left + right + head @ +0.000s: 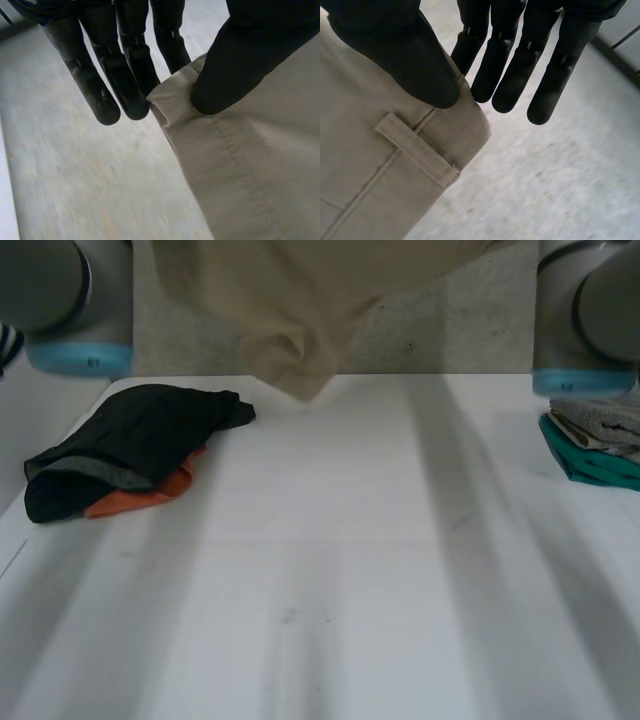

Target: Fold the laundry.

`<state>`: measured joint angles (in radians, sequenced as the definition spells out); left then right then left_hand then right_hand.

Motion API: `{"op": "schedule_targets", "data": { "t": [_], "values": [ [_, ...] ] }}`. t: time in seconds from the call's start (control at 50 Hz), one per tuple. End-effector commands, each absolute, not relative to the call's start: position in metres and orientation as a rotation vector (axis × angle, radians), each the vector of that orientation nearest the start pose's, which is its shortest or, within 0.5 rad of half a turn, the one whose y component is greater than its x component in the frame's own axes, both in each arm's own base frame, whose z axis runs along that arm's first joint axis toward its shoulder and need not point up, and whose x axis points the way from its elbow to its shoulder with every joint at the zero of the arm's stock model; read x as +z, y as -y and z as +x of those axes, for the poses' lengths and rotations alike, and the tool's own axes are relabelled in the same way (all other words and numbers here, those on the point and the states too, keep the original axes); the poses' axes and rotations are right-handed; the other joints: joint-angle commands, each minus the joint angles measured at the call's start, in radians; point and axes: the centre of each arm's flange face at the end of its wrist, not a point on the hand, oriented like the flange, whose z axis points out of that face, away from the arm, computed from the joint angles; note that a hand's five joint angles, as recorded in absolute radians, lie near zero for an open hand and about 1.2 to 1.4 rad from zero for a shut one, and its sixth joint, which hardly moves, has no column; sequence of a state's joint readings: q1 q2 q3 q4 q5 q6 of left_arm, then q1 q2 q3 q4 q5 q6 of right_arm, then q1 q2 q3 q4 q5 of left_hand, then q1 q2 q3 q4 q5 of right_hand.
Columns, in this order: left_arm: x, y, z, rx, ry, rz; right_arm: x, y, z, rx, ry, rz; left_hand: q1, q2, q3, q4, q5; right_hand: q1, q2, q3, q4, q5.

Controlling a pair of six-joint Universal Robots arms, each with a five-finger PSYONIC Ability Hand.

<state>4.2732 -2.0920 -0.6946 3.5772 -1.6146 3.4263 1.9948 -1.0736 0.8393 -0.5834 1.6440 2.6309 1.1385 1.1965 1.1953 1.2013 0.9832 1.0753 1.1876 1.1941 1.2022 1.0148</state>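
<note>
Both hands hold the beige twill garment (290, 310) up, so it hangs bunched between them above the white table (350, 590). The left hand (235, 60) pinches a stitched corner under its thumb. The right hand (415, 65) pinches the waistband just above a belt loop (417, 150). I'd draw the hands apart and level until the cloth hangs flat, then lay it down.

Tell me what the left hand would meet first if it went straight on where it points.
Probably the grey wall: nothing lies between it and the fingertips of the left hand. The beige trousers it pinches hang beside the fingers, not ahead. Depth is unclear.
</note>
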Motion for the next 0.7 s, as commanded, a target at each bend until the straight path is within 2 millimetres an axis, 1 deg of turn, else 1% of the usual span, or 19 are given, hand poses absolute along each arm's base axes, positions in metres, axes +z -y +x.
{"op": "schedule_targets", "data": {
  "t": [0.02, 0.04, 0.06, 0.12, 0.14, 0.16, 0.18, 0.26, 0.32, 0.34, 0.36, 0.42, 0.44, 0.56, 0.58, 0.64, 0.66, 0.68, 0.7],
  "values": [
    [0.347, 0.344, -0.302, -2.778, -1.611, 0.556, 0.326, 0.373, 0.309, -2.75, -1.516, -0.74, 0.258, 0.2, 0.201, 0.195, 0.239, 0.321, 0.209, 0.202, 0.194, 0.207],
    [0.323, 0.342, -0.301, -2.716, -1.704, 0.592, 0.313, 0.374, 0.309, -2.717, -1.564, -0.768, 0.258, 0.2, 0.201, 0.195, 0.239, 0.321, 0.209, 0.202, 0.194, 0.207],
    [0.314, 0.341, -0.301, -2.689, -1.74, 0.608, 0.288, 0.374, 0.309, -2.65, -1.657, -0.821, 0.258, 0.2, 0.201, 0.195, 0.239, 0.321, 0.209, 0.202, 0.194, 0.207],
    [0.271, 0.329, -0.302, -2.571, -1.897, 0.712, 0.25, 0.372, 0.307, -2.54, -1.788, -0.89, 0.258, 0.2, 0.201, 0.195, 0.239, 0.321, 0.209, 0.202, 0.194, 0.207],
    [0.262, 0.325, -0.302, -2.544, -1.932, 0.742, 0.228, 0.37, 0.305, -2.476, -1.854, -0.932, 0.258, 0.2, 0.201, 0.195, 0.239, 0.321, 0.209, 0.202, 0.194, 0.207],
    [0.251, 0.322, -0.302, -2.509, -1.972, 0.768, 0.219, 0.368, 0.304, -2.444, -1.881, -0.95, 0.258, 0.2, 0.201, 0.195, 0.239, 0.321, 0.209, 0.202, 0.194, 0.207],
    [0.231, 0.315, -0.301, -2.444, -2.041, 0.822, 0.212, 0.366, 0.303, -2.417, -1.906, -0.965, 0.258, 0.2, 0.201, 0.195, 0.239, 0.321, 0.209, 0.202, 0.194, 0.207],
    [0.193, 0.296, -0.293, -2.271, -2.195, 0.896, 0.186, 0.355, 0.299, -2.308, -1.986, -1.029, 0.258, 0.2, 0.201, 0.195, 0.239, 0.321, 0.209, 0.202, 0.194, 0.207],
    [0.183, 0.285, -0.287, -2.179, -2.27, 0.921, 0.171, 0.34, 0.296, -2.19, -2.045, -1.132, 0.258, 0.2, 0.201, 0.195, 0.239, 0.321, 0.209, 0.202, 0.194, 0.207],
    [0.179, 0.275, -0.283, -2.104, -2.322, 0.947, 0.168, 0.336, 0.295, -2.154, -2.065, -1.164, 0.258, 0.2, 0.201, 0.195, 0.239, 0.321, 0.209, 0.202, 0.194, 0.207],
    [0.181, 0.27, -0.28, -2.076, -2.337, 0.959, 0.161, 0.325, 0.291, -2.06, -2.12, -1.239, 0.258, 0.2, 0.201, 0.195, 0.239, 0.321, 0.209, 0.202, 0.194, 0.207],
    [0.194, 0.25, -0.27, -1.961, -2.387, 1.004, 0.157, 0.307, 0.284, -1.919, -2.199, -1.333, 0.258, 0.2, 0.201, 0.195, 0.239, 0.321, 0.209, 0.202, 0.194, 0.207],
    [0.197, 0.245, -0.267, -1.926, -2.401, 1.02, 0.159, 0.295, 0.278, -1.842, -2.242, -1.38, 0.258, 0.2, 0.201, 0.195, 0.239, 0.321, 0.209, 0.202, 0.194, 0.207],
    [0.21, 0.199, -0.247, -1.652, -2.476, 1.171, 0.182, 0.252, 0.259, -1.674, -2.323, -1.491, 0.258, 0.2, 0.201, 0.195, 0.239, 0.321, 0.209, 0.202, 0.194, 0.207],
    [0.21, 0.181, -0.24, -1.546, -2.486, 1.25, 0.187, 0.246, 0.256, -1.663, -2.327, -1.515, 0.258, 0.2, 0.201, 0.195, 0.239, 0.321, 0.209, 0.202, 0.194, 0.207],
    [0.209, 0.151, -0.232, -1.367, -2.489, 1.406, 0.203, 0.217, 0.243, -1.589, -2.341, -1.65, 0.258, 0.2, 0.201, 0.195, 0.239, 0.321, 0.209, 0.202, 0.194, 0.207],
    [0.207, 0.129, -0.229, -1.25, -2.486, 1.524, 0.207, 0.209, 0.238, -1.566, -2.346, -1.688, 0.258, 0.2, 0.201, 0.195, 0.239, 0.321, 0.209, 0.202, 0.194, 0.207],
    [0.207, 0.118, -0.228, -1.204, -2.48, 1.588, 0.212, 0.192, 0.231, -1.51, -2.345, -1.773, 0.258, 0.2, 0.201, 0.195, 0.239, 0.321, 0.209, 0.202, 0.194, 0.207],
    [0.206, 0.107, -0.227, -1.157, -2.472, 1.65, 0.213, 0.184, 0.227, -1.476, -2.345, -1.816, 0.258, 0.2, 0.201, 0.195, 0.239, 0.321, 0.209, 0.202, 0.194, 0.207]
  ]
}}
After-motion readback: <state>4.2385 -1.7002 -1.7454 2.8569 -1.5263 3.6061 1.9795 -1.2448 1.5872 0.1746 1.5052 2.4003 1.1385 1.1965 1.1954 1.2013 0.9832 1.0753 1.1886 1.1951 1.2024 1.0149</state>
